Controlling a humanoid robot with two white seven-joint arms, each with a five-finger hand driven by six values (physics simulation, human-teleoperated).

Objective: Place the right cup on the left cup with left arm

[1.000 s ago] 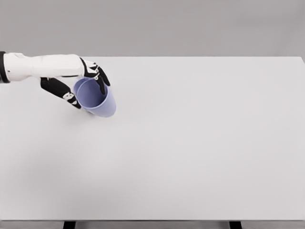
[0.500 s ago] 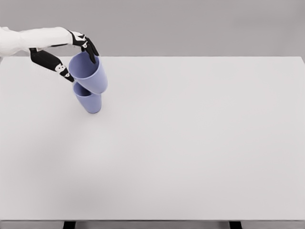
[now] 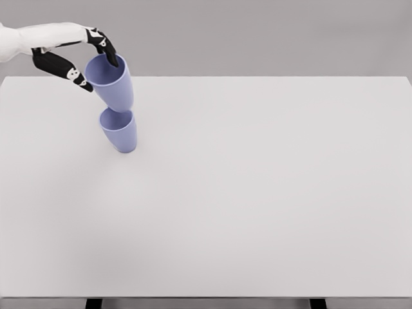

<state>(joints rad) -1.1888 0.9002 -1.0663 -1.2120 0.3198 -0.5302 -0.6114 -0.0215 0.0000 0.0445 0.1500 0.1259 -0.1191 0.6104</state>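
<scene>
**Inspector:** Nearest the camera?

**Assistant:** The white table (image 3: 257,212), broad, bare and matte. Two dark leg tops show under its front edge. Nothing else stands on the near half.

**Inspector:** And the task's things?

**Assistant:** Toward the far left, the lower cup (image 3: 120,131) stands upright on the table, mouth up, lavender-blue. Directly above it is the upper cup (image 3: 111,81), same colour, mouth up and leaning slightly. Its base sits at the lower cup's rim; whether it touches or clears that rim, I cannot tell.

**Inspector:** Who holds it?

**Assistant:** The left hand (image 3: 80,56), reaching in from the upper left. Its dark fingertips (image 3: 110,56) pinch the upper cup at the rim, thumb outside on the near-left wall, one finger hooked over the far lip. A rim grip leaves the cup's base free, which I judge suits lowering it into the other. The right arm is not visible.

**Inspector:** Standing of the task?

**Assistant:** Aligned, not nested, by my reading. The lean could catch the rim on descent.

**Inspector:** The room?

**Assistant:** A plain grey wall (image 3: 257,32) behind the table's far edge. No fittings visible.
</scene>
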